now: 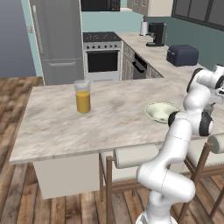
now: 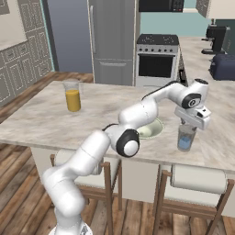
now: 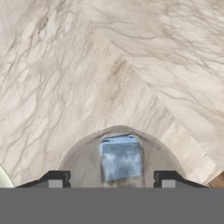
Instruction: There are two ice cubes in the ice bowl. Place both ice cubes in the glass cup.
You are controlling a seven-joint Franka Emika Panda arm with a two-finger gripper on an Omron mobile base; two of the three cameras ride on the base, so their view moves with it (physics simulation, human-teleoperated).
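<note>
A: Glass cup (image 2: 186, 137)?
B: Upright on the worktop (image 2: 41, 117), axis vertical, right of the ice bowl (image 2: 151, 130). The gripper (image 2: 187, 124) hangs just above it.

A: Ice cubes?
B: One ice cube (image 3: 121, 158) in the cup, seen in the hand and right base views; perhaps two stacked.

A: Jaws?
B: Wide apart, empty.

A: Left base view?
B: Shows the orange juice glass (image 1: 82, 96); the cup is hidden there.

Left and right base views look forward and down from behind the arm, sharing the surface (image 1: 109, 118). Hand view looks closely down into the glass cup (image 3: 87, 162).
</note>
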